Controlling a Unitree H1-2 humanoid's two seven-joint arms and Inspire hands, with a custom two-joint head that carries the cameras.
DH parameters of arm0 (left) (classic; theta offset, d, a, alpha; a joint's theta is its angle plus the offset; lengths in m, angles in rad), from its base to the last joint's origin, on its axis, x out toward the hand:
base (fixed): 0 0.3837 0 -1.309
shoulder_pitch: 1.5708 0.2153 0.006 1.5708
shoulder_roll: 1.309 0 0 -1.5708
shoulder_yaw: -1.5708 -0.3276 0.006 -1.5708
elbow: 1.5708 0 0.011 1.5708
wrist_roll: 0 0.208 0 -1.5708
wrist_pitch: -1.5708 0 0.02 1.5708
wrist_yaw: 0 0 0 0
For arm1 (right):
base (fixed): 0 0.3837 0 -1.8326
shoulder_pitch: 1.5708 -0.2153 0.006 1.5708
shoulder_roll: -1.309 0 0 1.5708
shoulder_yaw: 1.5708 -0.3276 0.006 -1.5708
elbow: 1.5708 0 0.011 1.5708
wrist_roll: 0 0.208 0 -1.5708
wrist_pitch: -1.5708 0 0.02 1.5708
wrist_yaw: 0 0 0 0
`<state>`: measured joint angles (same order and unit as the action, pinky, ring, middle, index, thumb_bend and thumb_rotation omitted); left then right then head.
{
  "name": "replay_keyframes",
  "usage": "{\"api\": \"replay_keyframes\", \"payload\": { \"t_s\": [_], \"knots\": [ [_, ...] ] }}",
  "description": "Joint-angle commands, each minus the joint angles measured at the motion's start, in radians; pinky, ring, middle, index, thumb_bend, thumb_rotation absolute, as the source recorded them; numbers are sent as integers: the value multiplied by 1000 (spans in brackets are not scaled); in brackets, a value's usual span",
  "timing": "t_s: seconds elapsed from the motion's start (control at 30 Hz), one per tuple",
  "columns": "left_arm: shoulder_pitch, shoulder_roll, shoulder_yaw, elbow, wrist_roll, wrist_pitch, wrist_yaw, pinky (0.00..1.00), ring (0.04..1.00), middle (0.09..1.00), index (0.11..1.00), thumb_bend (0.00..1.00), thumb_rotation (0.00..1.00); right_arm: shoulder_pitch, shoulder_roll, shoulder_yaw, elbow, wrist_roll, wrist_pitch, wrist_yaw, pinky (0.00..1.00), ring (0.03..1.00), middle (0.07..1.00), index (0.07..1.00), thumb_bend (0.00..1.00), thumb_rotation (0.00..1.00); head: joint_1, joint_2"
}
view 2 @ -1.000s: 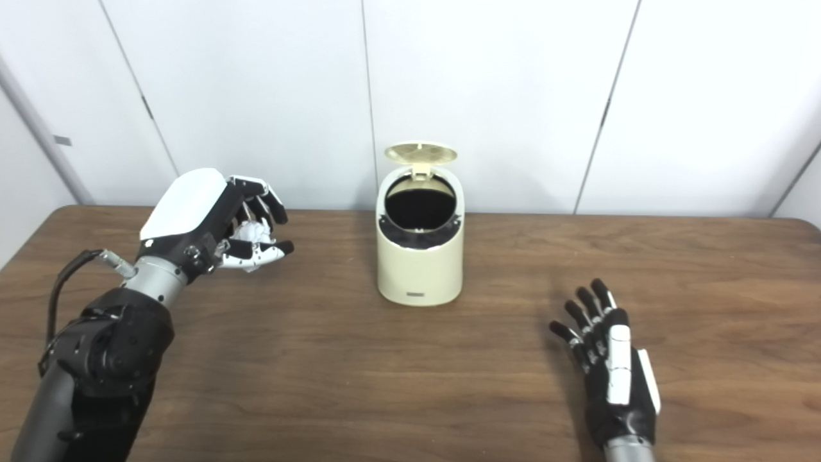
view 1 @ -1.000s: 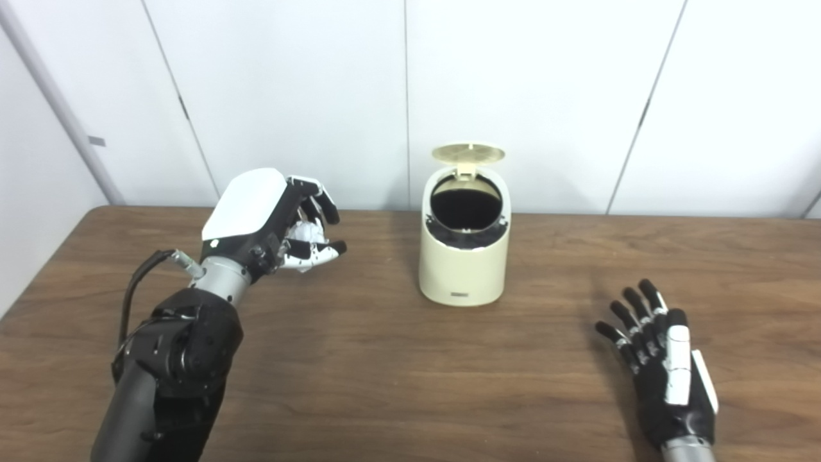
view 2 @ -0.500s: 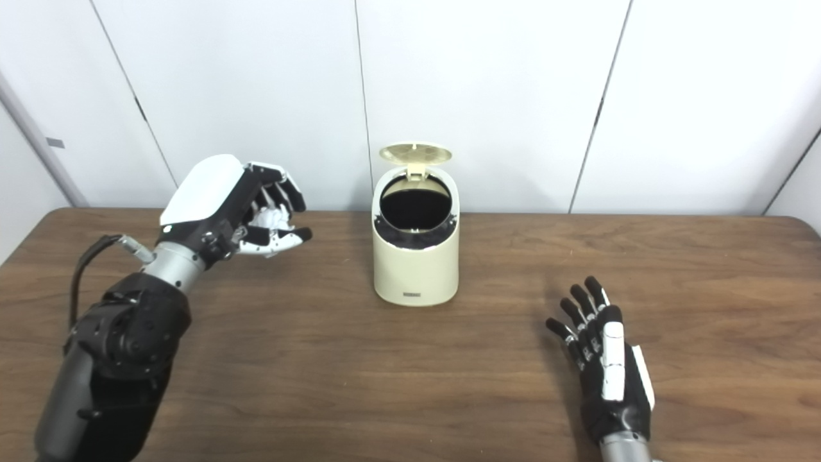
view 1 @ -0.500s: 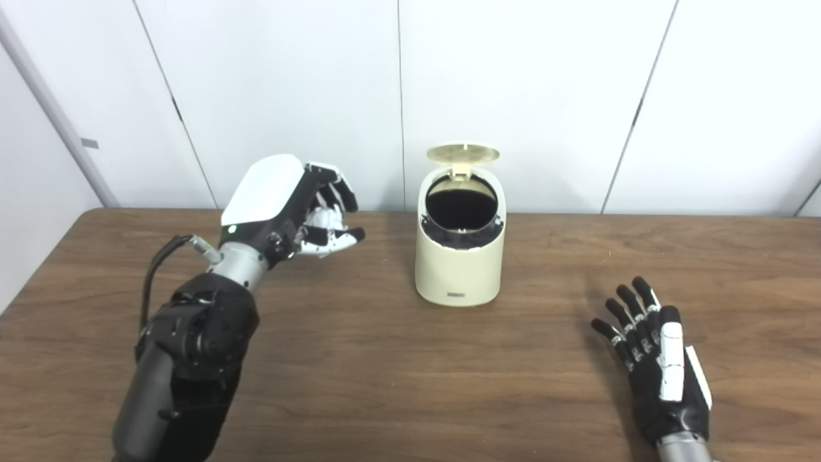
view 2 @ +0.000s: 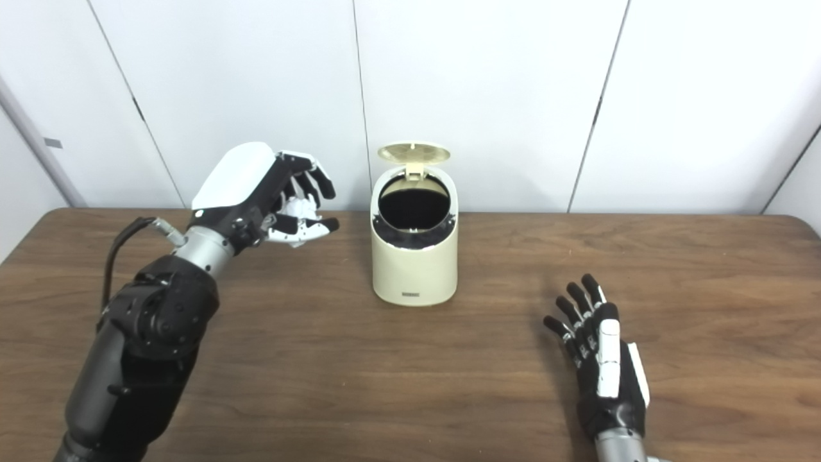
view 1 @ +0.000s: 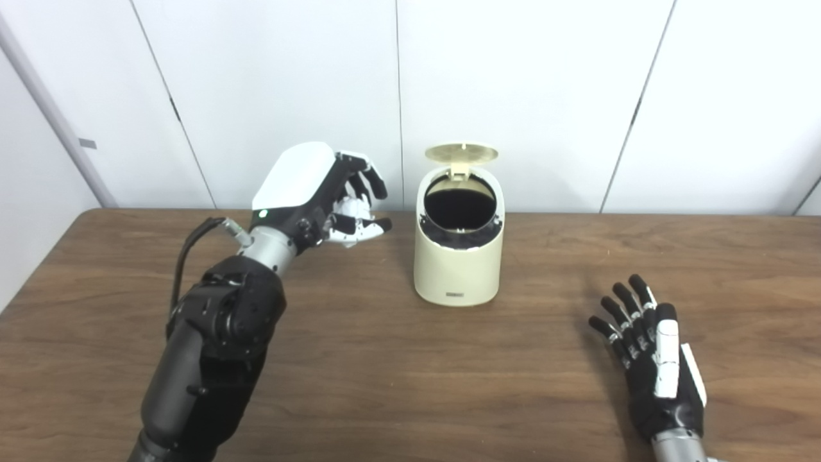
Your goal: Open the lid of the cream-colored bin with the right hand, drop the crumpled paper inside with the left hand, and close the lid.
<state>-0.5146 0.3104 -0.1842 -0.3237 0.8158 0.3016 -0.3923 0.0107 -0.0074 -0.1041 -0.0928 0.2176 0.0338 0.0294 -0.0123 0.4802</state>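
Observation:
The cream-colored bin (view 1: 457,256) stands at the middle back of the table, its round lid (view 1: 462,153) flipped up and the dark opening facing me. My left hand (view 1: 321,196) is raised above the table just left of the bin, at about the height of its opening, shut on the white crumpled paper (view 1: 351,208), which shows between the fingers. My right hand (view 1: 651,350) hovers low at the front right, open with fingers spread, well apart from the bin.
The wooden table (view 1: 385,372) stretches wide around the bin. White wall panels (view 1: 526,96) rise right behind its back edge. A black cable (view 1: 189,247) loops off the left wrist.
My left hand has carried the paper up and to the right, closer to the bin. The right hand has barely moved. The view has shifted slightly.

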Motion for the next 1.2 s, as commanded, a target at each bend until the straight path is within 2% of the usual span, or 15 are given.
{"api": "replay_keyframes", "payload": {
  "t_s": [0.0, 0.1, 0.43, 0.67, 1.17],
  "knots": [
    [-59, 4, -2, -7, 15, -23, 32, 317, 364, 466, 508, 468, 0, 25, 29, 15, 56, 2, -1, 1, 792, 904, 930, 949, 455, 1000, -2, 0],
    [-75, -9, -13, 2, 32, -9, 25, 283, 363, 463, 518, 464, 0, 25, 32, 14, 65, 5, -14, 4, 788, 903, 929, 951, 458, 1000, -3, -3],
    [-123, -60, -30, 45, 28, 10, 16, 289, 367, 466, 522, 465, 0, 32, 41, 12, 70, 11, -18, 1, 797, 910, 934, 954, 460, 1000, -7, -6],
    [-151, -79, -52, 92, 37, -15, 44, 327, 370, 481, 512, 469, 0, 34, 45, 11, 79, 12, -27, 2, 792, 911, 936, 950, 481, 985, -12, -7],
    [-187, -125, -71, 157, 24, -1, 58, 311, 383, 487, 507, 469, 0, 35, 54, 9, 86, 10, -30, -5, 792, 905, 932, 955, 479, 982, -22, -9]
  ]
}}
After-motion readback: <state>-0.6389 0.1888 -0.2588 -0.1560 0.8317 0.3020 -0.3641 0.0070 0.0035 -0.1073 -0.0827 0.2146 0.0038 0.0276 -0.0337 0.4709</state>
